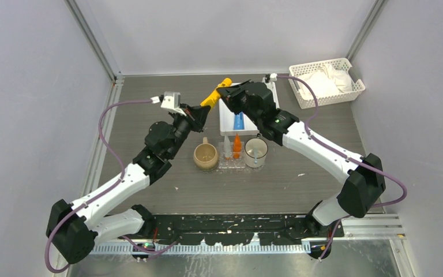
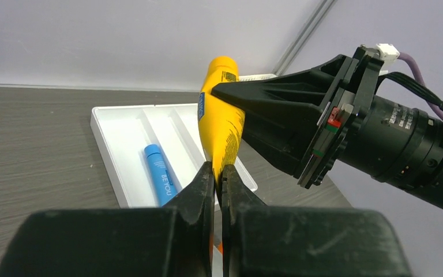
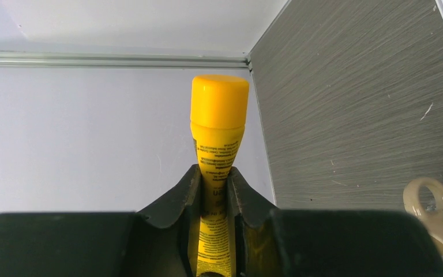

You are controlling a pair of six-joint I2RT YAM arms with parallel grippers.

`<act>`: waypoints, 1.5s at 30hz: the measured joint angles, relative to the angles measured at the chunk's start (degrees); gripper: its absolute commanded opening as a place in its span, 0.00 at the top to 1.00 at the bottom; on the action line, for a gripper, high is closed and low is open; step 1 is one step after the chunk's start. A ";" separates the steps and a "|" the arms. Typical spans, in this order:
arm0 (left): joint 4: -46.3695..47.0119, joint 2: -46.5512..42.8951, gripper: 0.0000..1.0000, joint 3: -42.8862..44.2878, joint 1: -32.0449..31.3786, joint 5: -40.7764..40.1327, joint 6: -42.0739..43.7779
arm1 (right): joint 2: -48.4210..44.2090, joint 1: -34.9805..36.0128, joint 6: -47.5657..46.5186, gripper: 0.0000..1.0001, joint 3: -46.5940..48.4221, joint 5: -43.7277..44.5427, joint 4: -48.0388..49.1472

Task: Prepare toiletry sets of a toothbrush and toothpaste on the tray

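- The yellow toothpaste tube (image 1: pixel 214 95) is off the table, held in the air between both arms. It sits by the far left corner of the white compartmented tray (image 2: pixel 121 135), with its yellow cap pointing to the far side.
- The left gripper (image 2: pixel 219 176) has its jaws pinched narrow on the tube's flat crimped tail.
- The right gripper (image 3: pixel 214 180) has its jaws closed on the tube's body, just below the cap.
- The yellow tube carries a small blue patch and lines of dark fine print, too small to read in any view.
- A blue toothpaste tube (image 2: pixel 161 178) lies flat in one lane of the white compartmented tray. White letters running along it read "BE YOU".
- The clear tray (image 1: pixel 237 165) lies on the table (image 1: pixel 150 124), near of the white compartmented tray.
- An orange toothpaste tube (image 1: pixel 237 146) stands upright on the clear tray, with a pale tube (image 1: pixel 227 146) just left of it.
- A white mug (image 1: pixel 255 152) sits at the right side of the clear tray, and a tan mug (image 1: pixel 206 156) stands just left of it.
- A white slotted basket (image 1: pixel 300 92) holding white cloth is at the far right corner.
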 measured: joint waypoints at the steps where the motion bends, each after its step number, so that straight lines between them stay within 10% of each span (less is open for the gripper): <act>1: -1.95 -0.02 0.99 1.05 0.00 -0.11 0.04 | 0.00 0.00 -0.04 0.72 0.00 -0.07 0.28; 13: -36.06 0.74 0.99 23.19 0.28 -4.90 2.51 | -0.15 -0.92 -8.28 0.21 3.48 -5.11 -5.75; 27: -77.61 22.29 0.99 59.60 0.28 -2.82 2.45 | -12.15 -4.04 -38.27 0.15 16.50 5.84 -35.76; 45: -110.90 25.88 0.99 66.42 -5.81 0.48 -0.94 | -18.86 -4.85 -49.40 0.13 7.45 8.50 -47.32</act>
